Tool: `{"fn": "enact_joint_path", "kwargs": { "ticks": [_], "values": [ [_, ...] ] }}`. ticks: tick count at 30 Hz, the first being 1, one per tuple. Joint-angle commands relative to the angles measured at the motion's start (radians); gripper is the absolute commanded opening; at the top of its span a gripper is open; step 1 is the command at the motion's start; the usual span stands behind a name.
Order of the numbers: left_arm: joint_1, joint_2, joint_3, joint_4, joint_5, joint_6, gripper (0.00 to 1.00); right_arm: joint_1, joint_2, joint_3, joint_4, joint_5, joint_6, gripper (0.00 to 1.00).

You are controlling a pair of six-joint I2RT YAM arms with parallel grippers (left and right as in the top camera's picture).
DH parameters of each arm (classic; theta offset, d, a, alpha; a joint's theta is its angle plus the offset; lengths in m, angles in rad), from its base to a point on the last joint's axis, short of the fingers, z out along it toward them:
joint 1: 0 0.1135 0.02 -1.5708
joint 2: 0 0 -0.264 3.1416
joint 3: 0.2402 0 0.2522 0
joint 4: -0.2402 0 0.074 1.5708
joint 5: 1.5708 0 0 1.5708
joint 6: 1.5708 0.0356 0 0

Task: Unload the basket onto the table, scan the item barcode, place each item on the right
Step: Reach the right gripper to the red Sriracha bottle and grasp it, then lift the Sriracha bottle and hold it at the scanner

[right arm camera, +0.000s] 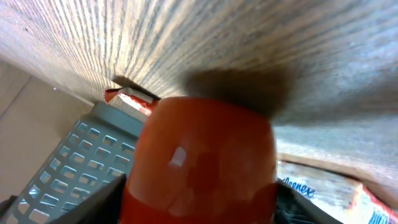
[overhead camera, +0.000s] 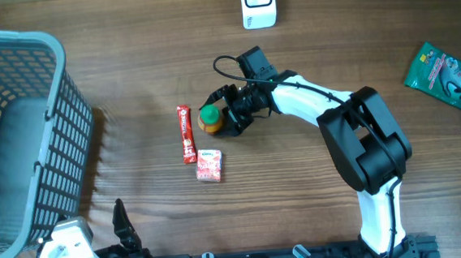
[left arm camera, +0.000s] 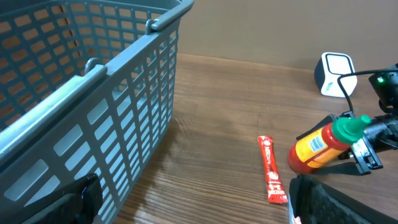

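Early stage: right end effector straddles orange sauce bottle mid-worktop; can't tell if clamped. Left end effector wide open, empty. Lift + barcode to scanner not yet done.

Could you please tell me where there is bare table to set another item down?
Free: the broad wood between the basket and the red stick packet, and the stretch between the scanner and the green pouch. Crowded: mid-table, where orange bottle, packet and tissue pack cluster.
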Motion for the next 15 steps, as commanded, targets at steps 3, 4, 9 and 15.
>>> {"fn": "enact_joint_path", "kwargs": {
  "ticks": [3,4,9,15],
  "values": [
    [0.004,-0.004,0.002,0.003,0.005,-0.006,1.0,0.003,0.019,0.004,0.008,0.006,-0.088,0.49],
    [0.005,-0.004,0.002,0.003,0.005,-0.006,1.0,0.003,0.019,0.004,0.009,0.006,-0.101,0.46],
    [0.004,-0.004,0.002,0.002,0.005,-0.006,1.0,-0.005,0.004,0.004,-0.006,-0.039,-0.195,0.33],
    [0.005,-0.004,0.002,0.003,0.005,-0.006,1.0,-0.058,-0.134,0.004,-0.222,-0.026,-0.4,0.22]
  ]
}}
